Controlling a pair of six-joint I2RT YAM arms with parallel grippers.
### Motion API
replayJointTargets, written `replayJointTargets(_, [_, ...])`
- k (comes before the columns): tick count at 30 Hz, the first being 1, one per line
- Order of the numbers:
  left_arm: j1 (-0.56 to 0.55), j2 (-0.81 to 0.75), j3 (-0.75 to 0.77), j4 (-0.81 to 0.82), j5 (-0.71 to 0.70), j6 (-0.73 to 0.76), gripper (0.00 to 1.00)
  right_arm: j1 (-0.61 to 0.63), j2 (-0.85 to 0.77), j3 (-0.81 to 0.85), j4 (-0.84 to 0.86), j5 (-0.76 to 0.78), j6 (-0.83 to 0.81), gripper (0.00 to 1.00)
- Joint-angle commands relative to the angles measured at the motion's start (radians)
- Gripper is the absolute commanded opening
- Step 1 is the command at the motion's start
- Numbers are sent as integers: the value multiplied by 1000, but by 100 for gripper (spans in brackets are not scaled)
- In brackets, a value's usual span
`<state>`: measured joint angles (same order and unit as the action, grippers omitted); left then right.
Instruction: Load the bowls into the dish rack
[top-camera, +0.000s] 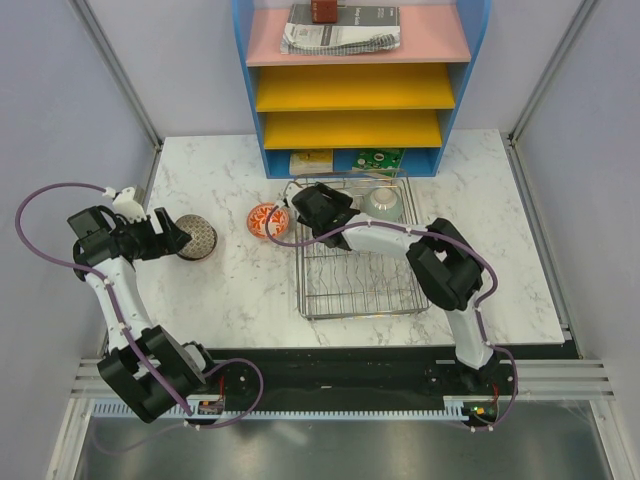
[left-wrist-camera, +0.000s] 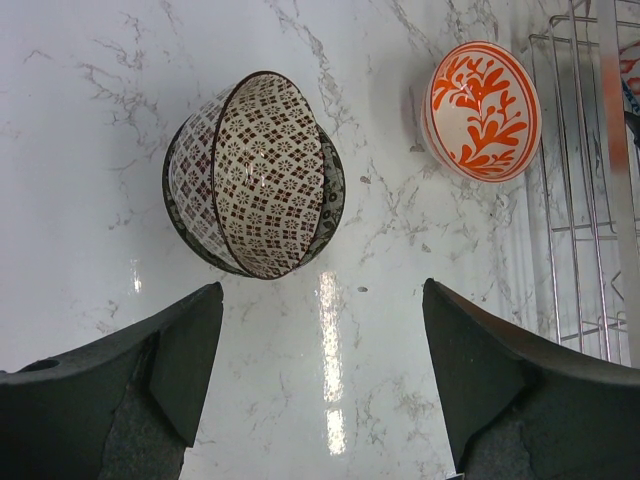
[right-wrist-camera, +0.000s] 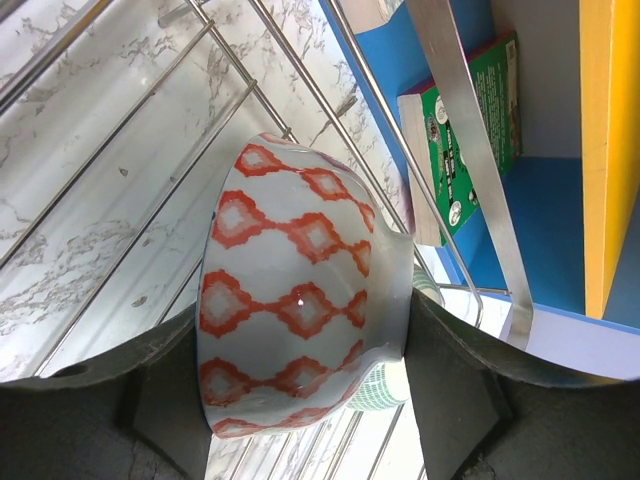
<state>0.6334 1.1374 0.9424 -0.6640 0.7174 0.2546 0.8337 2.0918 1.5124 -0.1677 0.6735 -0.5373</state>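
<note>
Furthest from the dish rack (top-camera: 360, 313), out on the left of the bench (top-camera: 220, 300), my left gripper (left-wrist-camera: 322, 290) hangs with its jaws spread wide and nothing between them. The grey-brown patterned bowl (left-wrist-camera: 255, 175) sits just ahead of its tips, not touching either one. Closer to the rack, just off its left side near the far corner, the red-orange bowl (left-wrist-camera: 483, 110) stands on the bench, well apart from the grey-brown one. Both of those are yet to be loaded. Over the rack's far-left part my right gripper (right-wrist-camera: 305, 340) is clamped on the white bowl with red bands (right-wrist-camera: 290, 290). It holds the bowl turned on its side, one jaw against the foot end and the other at the mouth end, with the rack wires right behind it. I cannot tell from the wrist view whether the bowl already touches a wire. The pale green bowl (top-camera: 383, 203) is already inside the rack at its far edge, just to the right of the held bowl. I judge the step in hand to be setting this white bowl down. To do it well I would lower slowly until the rim seats between two bottom wires. I would keep the bowl off the green one and part the jaws only once the wires carry its weight, so it neither rolls nor chips. I would back the fingers straight out along the wires, then send the left arm in for the grey-brown bowl.
</note>
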Motion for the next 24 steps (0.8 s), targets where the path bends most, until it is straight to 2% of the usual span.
replayJointTargets(1, [8,-30,9,6,36,-3,87,-15,-22,-46,-72,-61,43,59])
replayJointTargets(10, [6,-28,18,6,34,-6,87,-15,-22,-60,-76,-80,48,84])
replayJointTargets(13, [8,-30,21,6,33,-8,87,-15,-19,-60,-81,-92,49,89])
replayJointTargets(17, [8,-30,24,4,36,-8,87,-15,-18,-58,-84,-95,54,90])
replayJointTargets(20, [6,-28,24,4,36,-6,87,-13,-24,-47,-104,-123,62,98])
replayJointTargets(24, [5,-25,22,4,36,-6,87,-15,-35,-21,-150,-166,86,98])
